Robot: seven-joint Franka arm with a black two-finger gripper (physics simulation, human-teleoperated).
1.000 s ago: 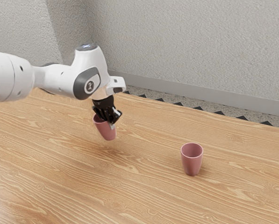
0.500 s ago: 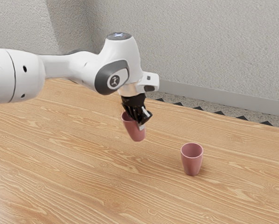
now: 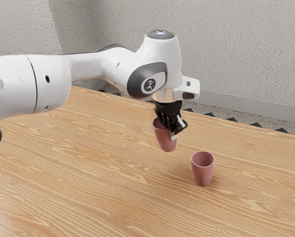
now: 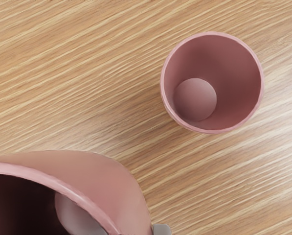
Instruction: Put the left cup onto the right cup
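Since the earlier frame the arm has carried the held cup (image 3: 165, 141) toward the exterior view's right, gripper (image 3: 171, 126) clamped on its rim, tilted above the table (image 3: 88, 173) near the standing cup (image 3: 202, 168); wrist view: held cup (image 4: 94, 178) apart from the upright standing cup (image 4: 212, 83).

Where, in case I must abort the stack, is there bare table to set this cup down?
The table lies bare from the standing cup toward the exterior view's left, under the arm, and from it to the view's right edge. Only crowded spot: that cup, with the held cup in the gripper hanging nearby.
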